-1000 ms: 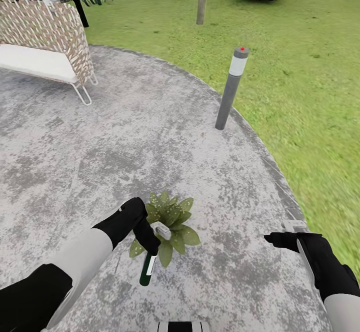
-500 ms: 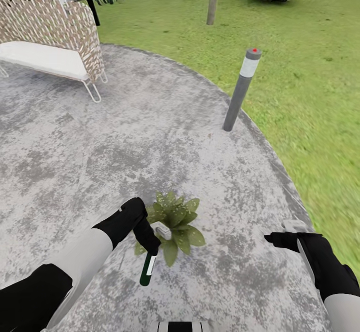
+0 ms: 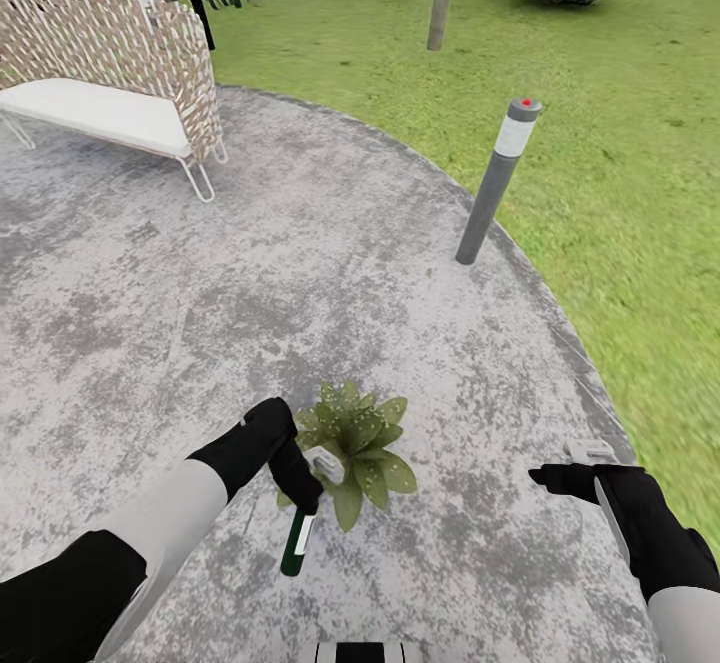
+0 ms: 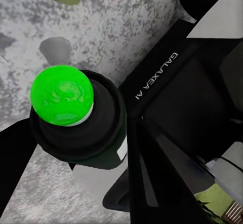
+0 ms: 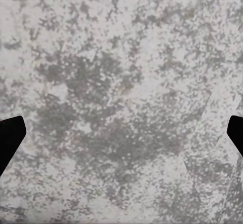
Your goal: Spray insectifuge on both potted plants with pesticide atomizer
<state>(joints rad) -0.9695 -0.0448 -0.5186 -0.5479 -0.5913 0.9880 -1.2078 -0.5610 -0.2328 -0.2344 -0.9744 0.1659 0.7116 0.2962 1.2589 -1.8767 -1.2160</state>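
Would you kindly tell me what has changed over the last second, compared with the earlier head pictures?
Mostly the camera: the whole head view has slid, so the bench, bollard and potted plant all sit further right, the bollard and plant slightly lower. That is a view shift. The left claw keeps its hold on the pesticide atomizer beside the plant; the right claw stays open over the patio.

We see bright, even daylight with no glare and almost no cast shadows. The lawn (image 3: 640,273) to the right of the grey bollard light (image 3: 497,179) looks smeared and blurred.
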